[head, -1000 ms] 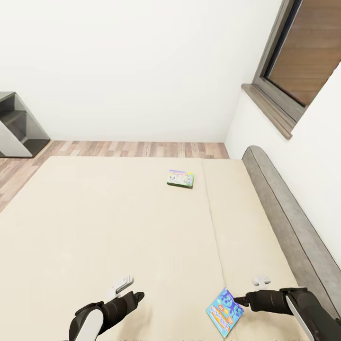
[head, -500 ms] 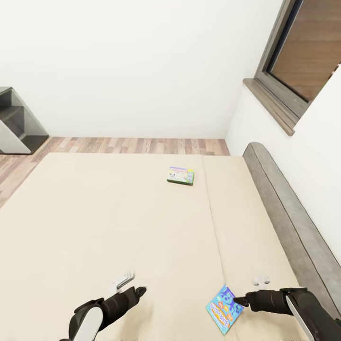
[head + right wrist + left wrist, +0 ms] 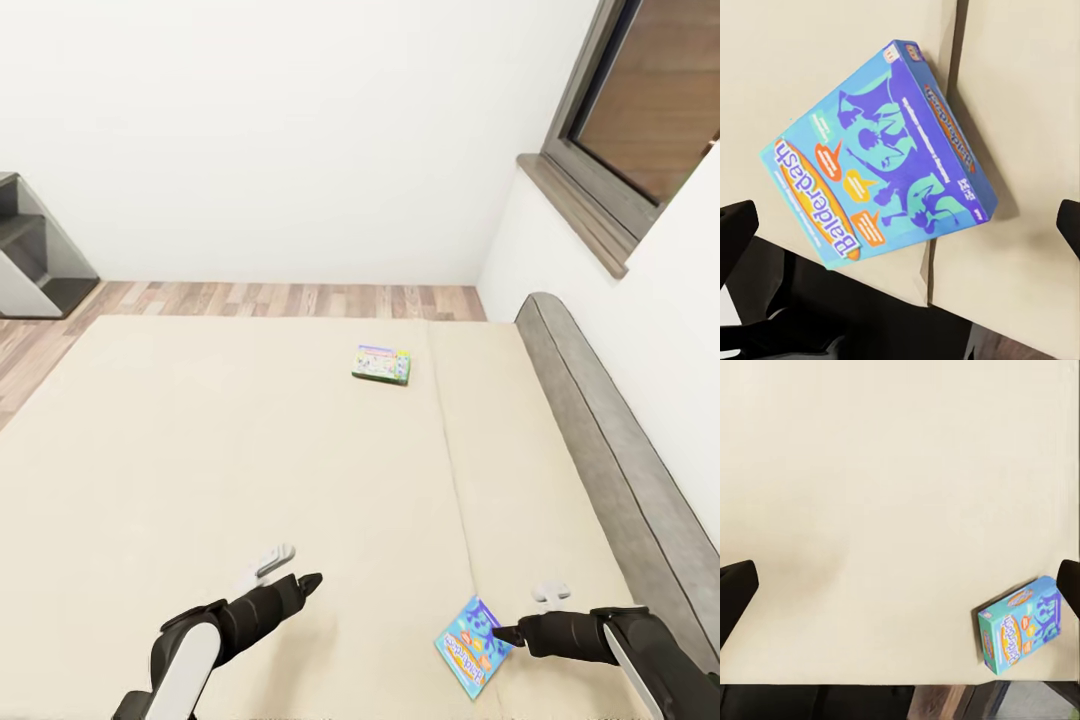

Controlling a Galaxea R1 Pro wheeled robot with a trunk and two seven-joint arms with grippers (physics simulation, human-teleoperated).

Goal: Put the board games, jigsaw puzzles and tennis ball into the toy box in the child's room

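A small blue board game (image 3: pixel 472 645) lies flat at the near edge of the beige bed (image 3: pixel 250 450), beside the mattress seam. My right gripper (image 3: pixel 500 634) is open with its tips at the box's right side. In the right wrist view the blue board game (image 3: pixel 881 154) lies between the spread fingers (image 3: pixel 735 232). A green-edged board game (image 3: pixel 381 364) rests farther off, near the bed's far edge. My left gripper (image 3: pixel 305 583) hovers open and holds nothing over bare mattress, left of the blue board game (image 3: pixel 1024 624).
A grey upholstered headboard (image 3: pixel 610 450) runs along the bed's right side under a dark-framed window (image 3: pixel 640 100). A strip of wood-plank floor (image 3: pixel 300 298) lies beyond the bed below the white wall. A dark grey stepped unit (image 3: pixel 30 260) stands at far left.
The camera has shifted a little, sliding the scene. My left arm has reached forward over the mattress. The right gripper stays at the blue box.
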